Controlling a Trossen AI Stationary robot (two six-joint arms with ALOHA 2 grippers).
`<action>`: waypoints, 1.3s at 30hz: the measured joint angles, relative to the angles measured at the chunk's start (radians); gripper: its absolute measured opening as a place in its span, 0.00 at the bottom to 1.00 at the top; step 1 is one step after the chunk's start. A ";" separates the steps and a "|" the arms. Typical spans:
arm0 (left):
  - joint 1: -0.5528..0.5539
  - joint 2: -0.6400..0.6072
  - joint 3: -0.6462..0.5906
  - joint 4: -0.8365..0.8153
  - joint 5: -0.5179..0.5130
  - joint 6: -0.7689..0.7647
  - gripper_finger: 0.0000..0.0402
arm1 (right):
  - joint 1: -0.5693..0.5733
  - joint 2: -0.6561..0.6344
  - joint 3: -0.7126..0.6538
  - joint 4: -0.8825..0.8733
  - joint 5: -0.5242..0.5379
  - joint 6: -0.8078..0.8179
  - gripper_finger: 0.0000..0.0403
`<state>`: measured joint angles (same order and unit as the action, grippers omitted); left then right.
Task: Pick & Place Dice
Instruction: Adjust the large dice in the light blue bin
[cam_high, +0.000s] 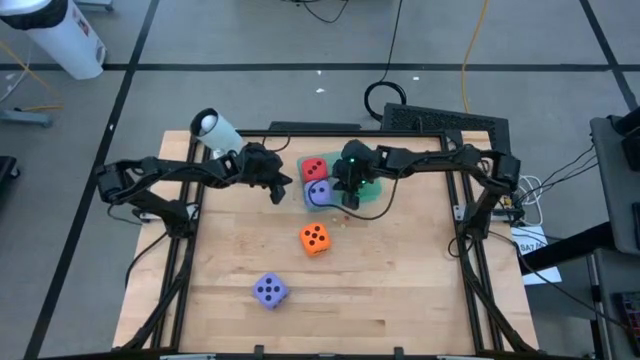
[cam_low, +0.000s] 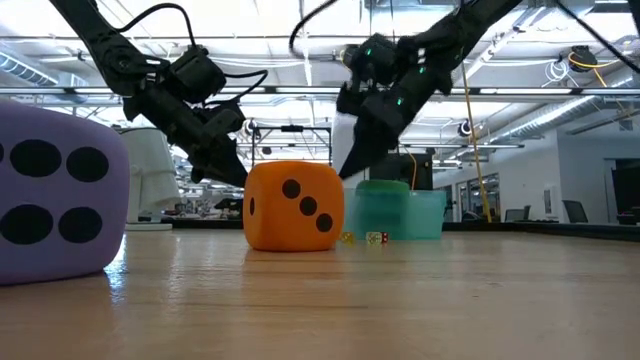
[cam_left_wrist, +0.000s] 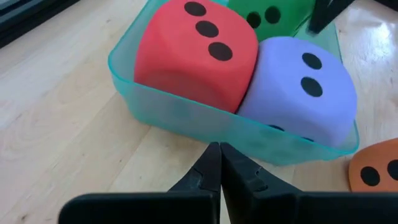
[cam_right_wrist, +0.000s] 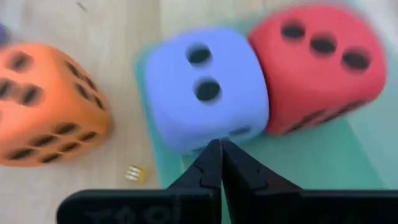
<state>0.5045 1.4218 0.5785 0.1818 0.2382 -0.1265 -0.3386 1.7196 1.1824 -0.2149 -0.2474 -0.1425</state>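
Purple foam first: on my left, near the front of the wooden surface (cam_high: 400, 300), one lavender die (cam_high: 270, 290) sits alone, five pips up. Moving rightward, my left tool (cam_high: 277, 189) hangs just beside the teal tray (cam_left_wrist: 186, 112), its fingers (cam_left_wrist: 208, 174) pressed together on nothing. Next comes the orange die (cam_high: 314, 238), loose on the bare wood just in front of the tray and apart from it.

Inside the tray I see the red die (cam_high: 314, 168) and the second lavender die (cam_high: 320, 192) touching each other, with the green die (cam_left_wrist: 267, 15) to the right of them, mostly hidden under my right arm in the overhead picture. My right tool (cam_high: 350, 203) hovers over the tray's near edge, fingers (cam_right_wrist: 214, 165) closed and empty, tips pointing at the lavender cube.

So three dice look placed and two remain out, I judge. These cubes look soft and light, likely foam; they should squash a little and not slip much. I would open wide, straddle two opposite flat faces at mid-height, and squeeze gently so a die does not pop out sideways.

Two tiny yellowish cubes (cam_low: 347, 238) lie by the tray.
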 joint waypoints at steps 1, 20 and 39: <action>0.000 0.000 0.000 0.006 0.000 0.000 0.02 | 0.006 -0.017 0.000 -0.001 0.000 0.000 0.00; -0.015 0.000 0.000 0.034 0.022 0.037 0.01 | -0.121 -0.161 -0.054 -0.281 0.393 0.009 0.00; -0.071 -0.001 0.000 0.013 -0.064 0.092 0.02 | -0.182 -0.126 -0.173 -0.131 0.077 -0.006 0.00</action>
<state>0.4339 1.4212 0.5785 0.1948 0.1742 -0.0349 -0.5206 1.5939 1.0090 -0.3455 -0.1705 -0.1483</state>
